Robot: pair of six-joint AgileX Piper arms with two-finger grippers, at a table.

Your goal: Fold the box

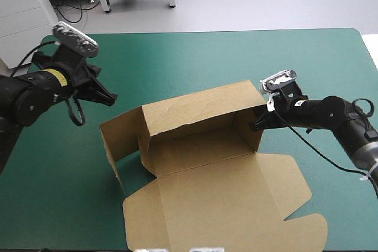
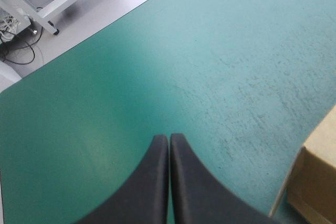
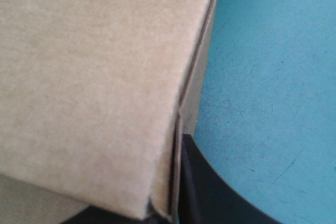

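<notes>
High view: right pincer (image 1: 255, 126) clamps box (image 1: 207, 110) wall.

The brown box (image 1: 224, 199), walls partly raised, sits on the teal-green table (image 1: 177, 57).

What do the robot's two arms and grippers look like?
Both arms are black. The left arm carries a yellow band near its wrist; the right arm has a small white tag. The left gripper and the right gripper each end in two broad black fingers shaped like curved fins.

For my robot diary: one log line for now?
box: lid flat | left tool: shut, free | right tool: shut on box
</notes>
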